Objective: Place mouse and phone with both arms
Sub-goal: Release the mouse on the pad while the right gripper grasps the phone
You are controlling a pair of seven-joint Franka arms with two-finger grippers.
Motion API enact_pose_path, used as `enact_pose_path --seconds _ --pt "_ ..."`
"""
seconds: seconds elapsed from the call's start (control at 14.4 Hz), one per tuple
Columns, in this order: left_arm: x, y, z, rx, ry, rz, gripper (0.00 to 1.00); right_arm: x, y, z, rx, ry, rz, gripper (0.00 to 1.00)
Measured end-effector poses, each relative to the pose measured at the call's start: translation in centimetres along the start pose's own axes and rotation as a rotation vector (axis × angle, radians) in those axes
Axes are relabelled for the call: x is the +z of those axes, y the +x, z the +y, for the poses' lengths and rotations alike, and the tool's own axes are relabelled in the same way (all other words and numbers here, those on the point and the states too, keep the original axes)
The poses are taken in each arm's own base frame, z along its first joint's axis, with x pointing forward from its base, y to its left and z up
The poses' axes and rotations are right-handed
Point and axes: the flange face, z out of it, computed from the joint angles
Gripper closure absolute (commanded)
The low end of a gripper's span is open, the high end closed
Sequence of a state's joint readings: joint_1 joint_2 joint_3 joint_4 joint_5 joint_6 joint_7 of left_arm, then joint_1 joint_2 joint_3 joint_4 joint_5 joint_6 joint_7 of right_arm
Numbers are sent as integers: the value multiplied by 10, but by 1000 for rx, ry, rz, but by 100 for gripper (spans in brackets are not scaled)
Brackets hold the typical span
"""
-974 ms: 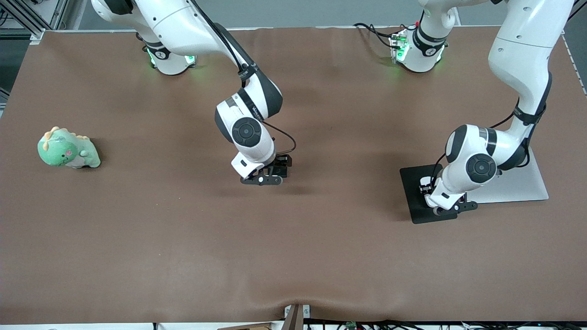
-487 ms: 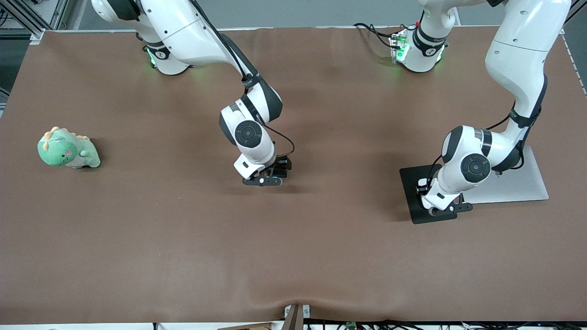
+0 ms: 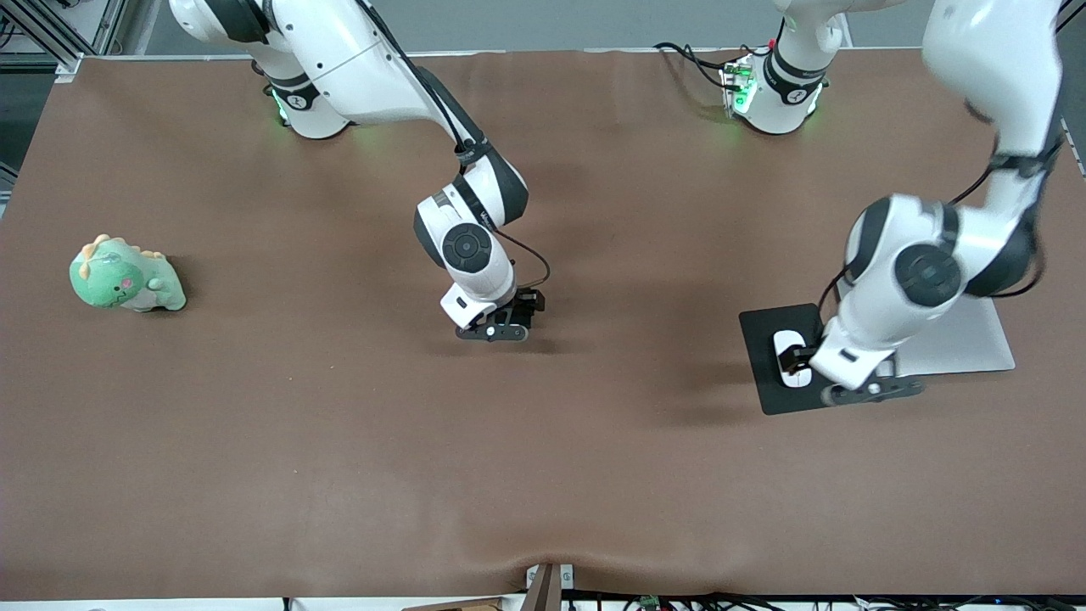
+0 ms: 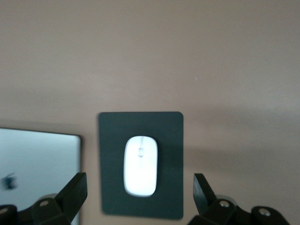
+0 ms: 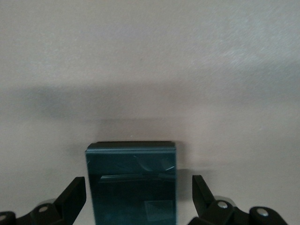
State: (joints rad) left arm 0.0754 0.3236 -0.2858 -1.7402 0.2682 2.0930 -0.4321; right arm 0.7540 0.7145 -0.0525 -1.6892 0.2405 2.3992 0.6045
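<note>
White and glossy, the mouse [image 4: 140, 165] is lying flat on the black pad [image 4: 110, 140], with its thin centre line running along its length. In the front view the mouse [image 3: 789, 361] is showing only partly, because the left arm's wrist is covering one side of it. The pad [image 3: 764, 335] is sitting toward the left arm's end of the table, and a flat silver-grey slab [image 3: 967, 344] is lying just beside it, closer to that end.

The left gripper [image 4: 140, 197] is hanging over the mouse with its fingers [image 4: 75, 192] spread wide, one on each side, and they are not touching it. Nothing is between them except air.

The phone [image 5: 131, 183] is lying on the brown table cover [image 3: 543, 475] near the middle of the table. In the front view it is hidden under the right arm's hand, so I cannot point to it there. The right gripper [image 5: 139, 197] is standing low over the phone, and its fingers [image 5: 72, 194] are also spread apart, wider than the phone. I cannot tell whether the tips are touching the table.

A green plush dinosaur [image 3: 125, 276] is sitting well apart from both grippers, toward the right arm's end of the table.
</note>
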Motion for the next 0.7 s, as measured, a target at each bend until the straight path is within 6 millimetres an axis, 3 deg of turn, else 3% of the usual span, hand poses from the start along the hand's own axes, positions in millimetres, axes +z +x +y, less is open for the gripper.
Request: enact_pose_path --seconds 0.21,0.28,0.35,0.42,0.49,0.7 --pt "-111 -15 -21 -49 44 -68 0 8 -7 -6 -3 9 0 0" --pt "-140 -23 -25 -54 43 -87 0 12 -9 -8 -6 8 2 13" --pt "-166 -30 -28 -47 42 -86 0 16 -10 -8 -8 6 3 53" --pt "-189 -36 -31 -25 40 -67 0 16 -10 -7 -8 4 3 87" --pt "-210 -42 -35 4 36 -40 0 13 -10 -8 -9 3 2 100" --pt "-248 -60 -56 74 7 -21 0 9 -12 -8 -11 -12 -24 100"
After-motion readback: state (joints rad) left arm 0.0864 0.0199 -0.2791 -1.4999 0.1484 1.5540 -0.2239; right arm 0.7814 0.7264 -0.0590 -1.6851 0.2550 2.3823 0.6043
